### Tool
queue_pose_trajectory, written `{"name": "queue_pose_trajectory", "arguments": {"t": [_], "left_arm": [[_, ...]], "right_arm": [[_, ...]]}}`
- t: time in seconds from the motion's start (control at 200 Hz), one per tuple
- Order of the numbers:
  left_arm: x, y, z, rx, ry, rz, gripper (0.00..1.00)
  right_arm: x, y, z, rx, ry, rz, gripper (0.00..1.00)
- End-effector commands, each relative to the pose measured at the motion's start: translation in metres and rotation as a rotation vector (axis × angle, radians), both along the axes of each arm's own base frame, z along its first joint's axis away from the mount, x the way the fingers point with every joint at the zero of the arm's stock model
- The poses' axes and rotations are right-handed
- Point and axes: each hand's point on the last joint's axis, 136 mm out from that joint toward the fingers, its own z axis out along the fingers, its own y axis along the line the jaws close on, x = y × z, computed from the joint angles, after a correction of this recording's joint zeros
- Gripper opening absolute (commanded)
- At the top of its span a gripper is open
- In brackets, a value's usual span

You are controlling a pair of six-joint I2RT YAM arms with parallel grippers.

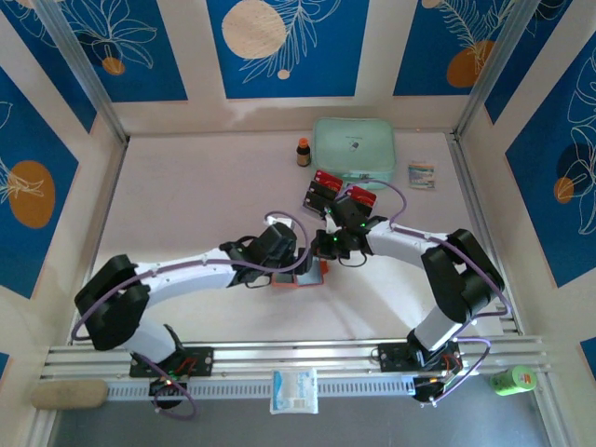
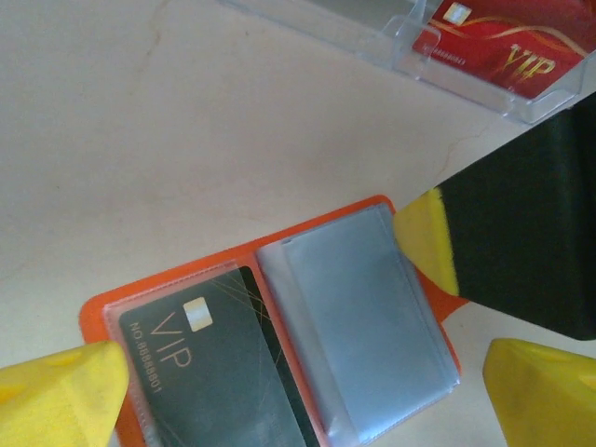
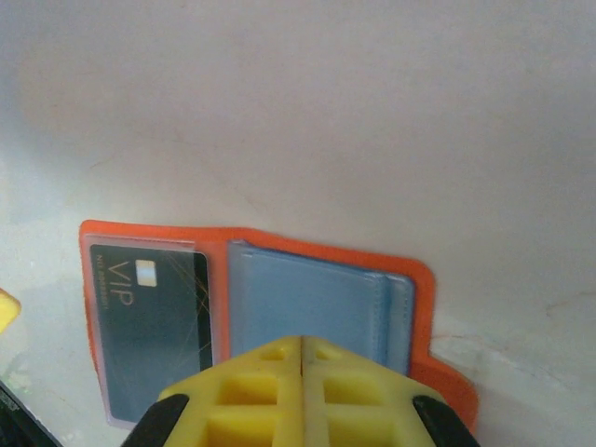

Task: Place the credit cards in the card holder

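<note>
The orange card holder point(image 2: 307, 233) lies open on the table, pale grey-blue sleeves point(image 3: 307, 298) on one side. A black VIP credit card point(image 2: 200, 363) sits in its clear sleeve and is seen as the black card point(image 3: 149, 312) in the right wrist view. My left gripper point(image 2: 298, 410) hangs open over the wallet, one yellow finger on each side. My right gripper point(image 3: 304, 346) is shut on the wallet's edge. More red and black cards point(image 1: 333, 193) sit in the clear tray, among them a red VIP card point(image 2: 503, 47).
Behind the clear tray point(image 1: 321, 207) lie a mint-green pouch point(image 1: 354, 147), a small brown bottle point(image 1: 304, 152) and a small packet point(image 1: 422, 175). Both arms meet over the wallet point(image 1: 312, 276) at mid-table. A white packet point(image 1: 294, 389) lies by the front rail.
</note>
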Motion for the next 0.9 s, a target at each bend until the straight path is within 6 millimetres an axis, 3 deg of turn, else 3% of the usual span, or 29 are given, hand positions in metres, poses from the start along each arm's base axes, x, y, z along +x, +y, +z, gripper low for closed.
{"name": "queue_pose_trajectory", "arguments": {"t": [0.0, 0.27, 0.485, 0.89], "left_arm": [[-0.002, -0.013, -0.008, -0.050, 0.030, 0.013, 0.96], [-0.007, -0.002, -0.031, -0.005, 0.059, 0.027, 0.93], [-0.010, 0.005, -0.048, 0.059, 0.074, 0.006, 0.93], [-0.008, 0.016, -0.053, 0.195, 0.055, -0.086, 0.95]], "right_arm": [[-0.003, 0.005, -0.001, 0.024, 0.014, 0.041, 0.00], [-0.001, 0.010, -0.009, 0.010, 0.041, 0.065, 0.00], [-0.009, 0.003, -0.022, -0.020, 0.071, 0.050, 0.00], [-0.030, 0.010, -0.038, 0.001, 0.133, 0.032, 0.00]]}}
